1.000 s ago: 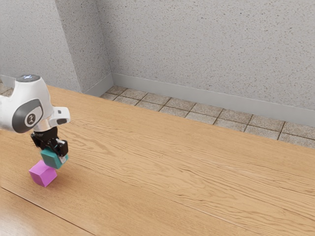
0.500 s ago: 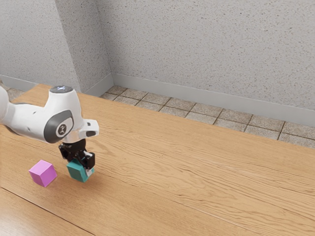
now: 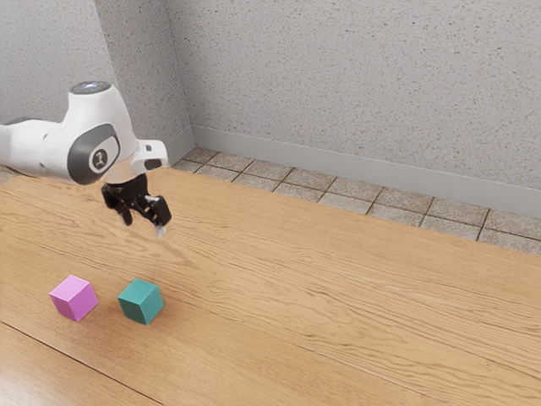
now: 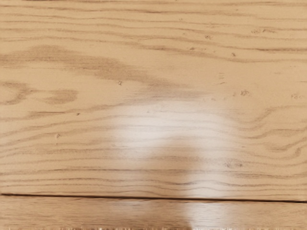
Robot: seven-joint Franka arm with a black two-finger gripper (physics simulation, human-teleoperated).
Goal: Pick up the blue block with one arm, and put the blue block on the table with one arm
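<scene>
Wooden table [image 3: 338, 296] | blue-green block [image 3: 140, 302] on it (pink block [image 3: 73, 299] near) | tool [image 3: 144, 225] aloft, apparently released

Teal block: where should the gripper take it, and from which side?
I'd come straight down from above and close on two opposite upright faces of the teal block, around mid-height. It is a cube resting flat on the table, its top uncovered. The pink block stands apart from it, so there is probably room for the open gripper.
</scene>
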